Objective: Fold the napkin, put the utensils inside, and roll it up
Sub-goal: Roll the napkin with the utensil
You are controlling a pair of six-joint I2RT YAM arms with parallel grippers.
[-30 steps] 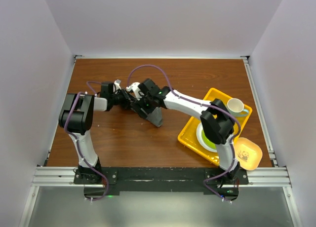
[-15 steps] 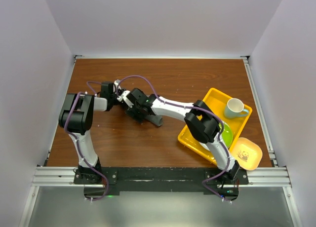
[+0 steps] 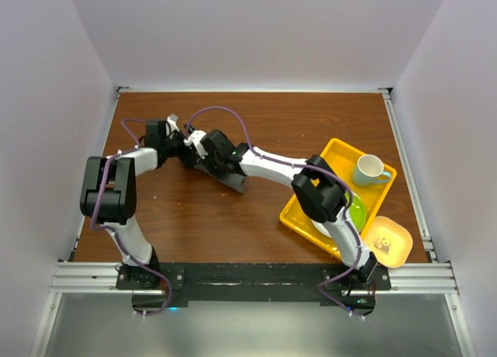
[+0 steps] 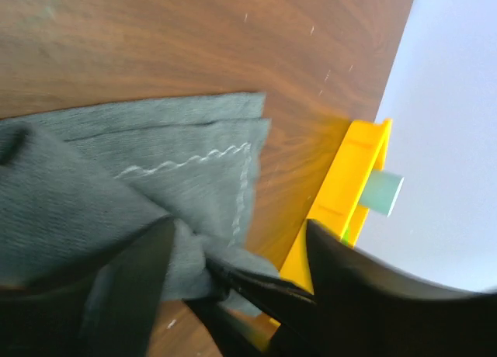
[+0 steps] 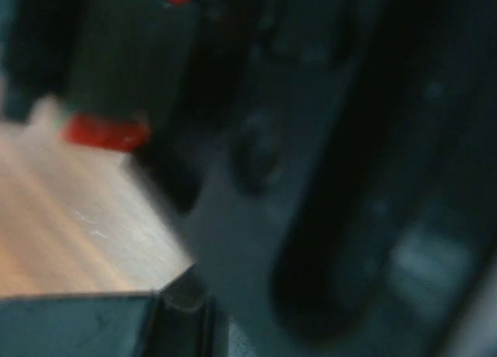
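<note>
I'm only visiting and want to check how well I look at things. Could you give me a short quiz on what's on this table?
1. True or false: the mug stands inside the yellow tray.
2. What colour is the plate in that tray? A red, B green, C blue.
3. In a few words: where does the napkin lie?

Key: 1 true. 2 B. 3 On the wooden table, left of the tray.
</note>
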